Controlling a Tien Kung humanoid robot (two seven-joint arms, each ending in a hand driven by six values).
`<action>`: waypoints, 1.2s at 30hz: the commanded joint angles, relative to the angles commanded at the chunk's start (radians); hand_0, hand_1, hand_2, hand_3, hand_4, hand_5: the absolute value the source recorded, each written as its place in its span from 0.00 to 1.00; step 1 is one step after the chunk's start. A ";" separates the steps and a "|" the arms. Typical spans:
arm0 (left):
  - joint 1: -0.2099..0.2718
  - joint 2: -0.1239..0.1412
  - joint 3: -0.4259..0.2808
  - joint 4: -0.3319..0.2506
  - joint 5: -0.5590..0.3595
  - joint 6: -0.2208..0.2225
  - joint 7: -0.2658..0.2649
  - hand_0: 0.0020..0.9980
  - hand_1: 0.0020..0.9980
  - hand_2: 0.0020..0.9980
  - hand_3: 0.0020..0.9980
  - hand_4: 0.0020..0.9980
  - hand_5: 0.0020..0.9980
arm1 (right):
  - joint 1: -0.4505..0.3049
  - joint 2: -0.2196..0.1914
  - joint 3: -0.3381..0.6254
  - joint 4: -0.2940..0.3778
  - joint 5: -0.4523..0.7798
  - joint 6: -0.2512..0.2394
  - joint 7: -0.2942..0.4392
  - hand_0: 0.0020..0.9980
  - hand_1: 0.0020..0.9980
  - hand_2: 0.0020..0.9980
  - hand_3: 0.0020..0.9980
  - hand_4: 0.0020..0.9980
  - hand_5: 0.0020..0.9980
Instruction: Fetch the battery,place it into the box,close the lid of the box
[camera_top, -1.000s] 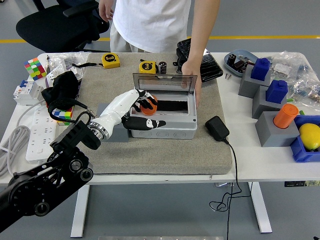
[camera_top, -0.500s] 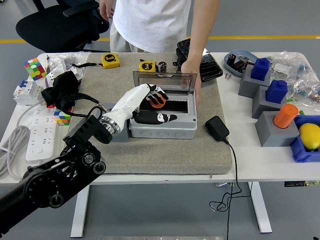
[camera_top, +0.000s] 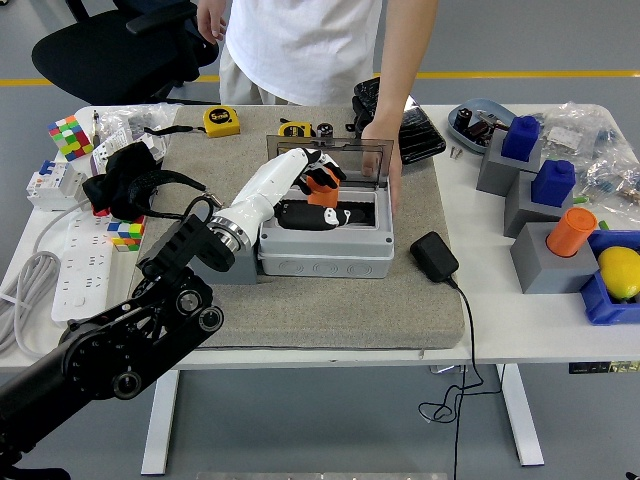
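The grey box (camera_top: 325, 255) stands open on the grey mat, its clear lid (camera_top: 330, 160) upright at the back. My left hand (camera_top: 318, 192) comes in from the left and is over the box's open cavity, fingers curled around an orange battery (camera_top: 322, 180). A person's hand (camera_top: 383, 150) rests on the box's right rear corner by the lid. My right arm is out of view.
Two yellow tape measures (camera_top: 222, 120) lie behind the box. A black adapter (camera_top: 433, 255) with its cable lies right of it. Grey blocks with blue pieces (camera_top: 520, 140), an orange cylinder (camera_top: 572, 232) and a lemon (camera_top: 620, 270) stand at right. A power strip (camera_top: 75, 270) and cube (camera_top: 70, 135) are at left.
My left hand has moved right and toward the back with the orange battery, from the box's left front edge to over its inside. The person's hand stays on the box.
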 joint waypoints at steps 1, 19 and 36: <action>0.001 0.001 -0.006 -0.004 0.001 0.000 0.000 0.45 0.59 0.55 0.56 1.00 0.38 | 0.000 0.000 0.000 0.000 0.000 0.000 0.000 0.50 0.61 0.65 0.56 0.94 0.50; 0.009 0.010 -0.008 -0.018 -0.008 -0.006 0.010 0.44 0.58 0.55 0.55 1.00 0.37 | 0.000 0.002 0.001 0.000 0.000 -0.001 0.001 0.50 0.61 0.65 0.56 0.95 0.50; 0.018 0.050 0.083 -0.059 -0.079 -0.025 0.026 0.41 0.55 0.51 0.55 1.00 0.38 | 0.000 0.002 0.003 -0.001 -0.001 -0.001 0.001 0.50 0.61 0.65 0.56 0.95 0.50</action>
